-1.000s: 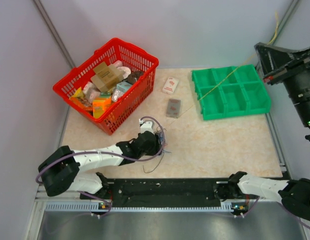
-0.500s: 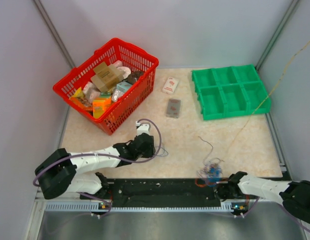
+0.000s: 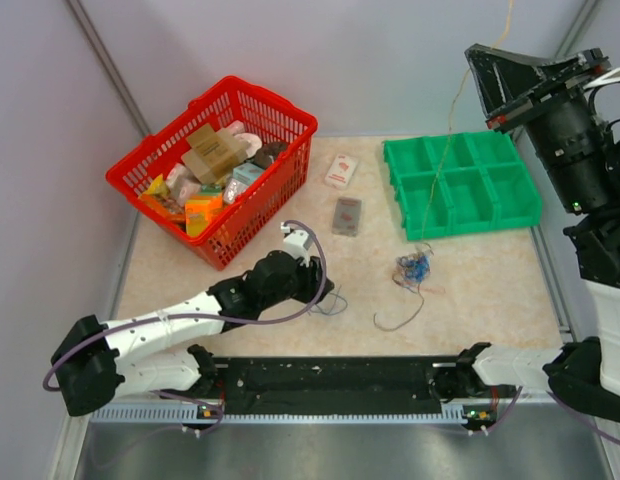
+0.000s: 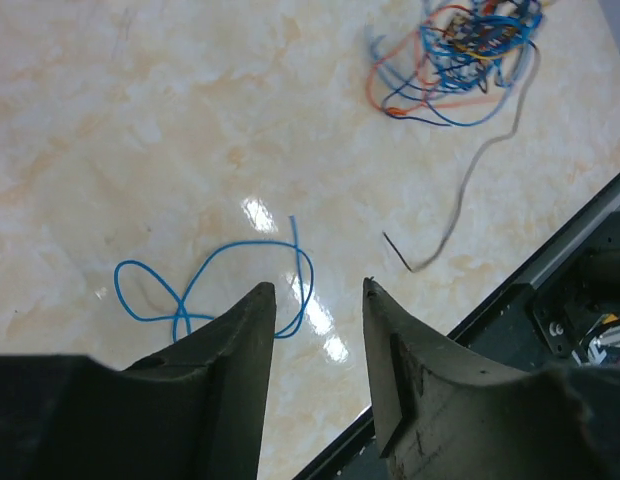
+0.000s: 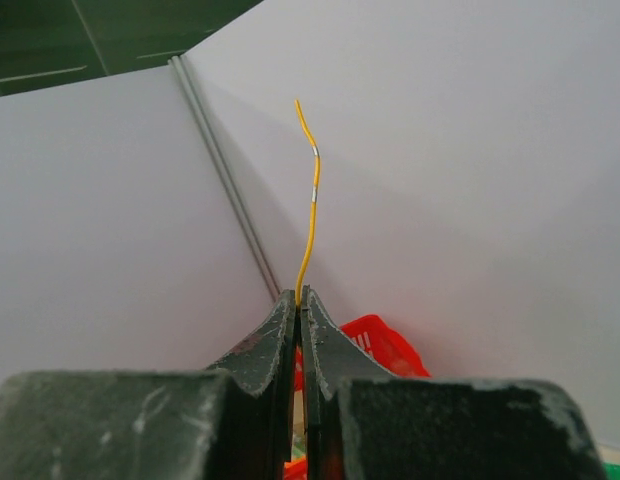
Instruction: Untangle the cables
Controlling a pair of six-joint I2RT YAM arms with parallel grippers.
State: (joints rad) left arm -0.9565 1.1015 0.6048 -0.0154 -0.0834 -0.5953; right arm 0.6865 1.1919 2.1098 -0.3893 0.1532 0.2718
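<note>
Aloft, right jaws pinch a yellow wire [image 5: 309,215]; left jaws stand spread.

shopping basket [image 3: 275,100]: upper left
compartment tray [image 3: 470,226]: upper right
packets [image 3: 340,171]: between basket and tray
cable tangle [image 3: 414,268]: below tray
loose cable [image 4: 270,243]: left of tangle
held cable [image 5: 311,215]: crossing above tray

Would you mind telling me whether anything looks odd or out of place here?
Yes: the right gripper, raised high, pinches a yellow wire that hangs across the green tray toward the tangle.
</note>
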